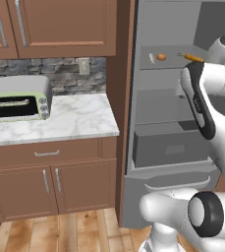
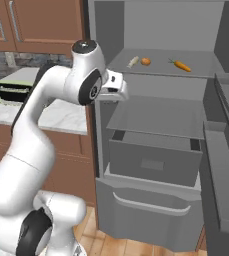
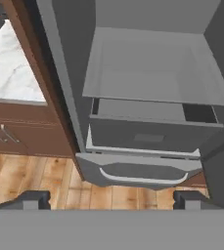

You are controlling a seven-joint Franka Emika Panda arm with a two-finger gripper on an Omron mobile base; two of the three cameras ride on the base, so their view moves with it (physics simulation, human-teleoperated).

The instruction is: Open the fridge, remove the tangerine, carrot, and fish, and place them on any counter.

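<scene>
With the jaws spread and empty, the tangerine point(image 2: 145, 61) on the top shelf point(image 2: 206, 69) is judged light, firm, roll-prone, and best gripped across its middle.

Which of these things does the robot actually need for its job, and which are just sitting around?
Needed:
fridge, door open
tangerine, upper shelf
carrot, same shelf
fish, beside the tangerine
counter, the drop-off spot

Just there:
toaster oven on the counter
wall cabinets
wall outlet

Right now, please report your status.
Gripper open, empty, facing fridge interior. Fridge door open. Fish, tangerine, carrot on upper shelf. Nothing blocking them.
</scene>
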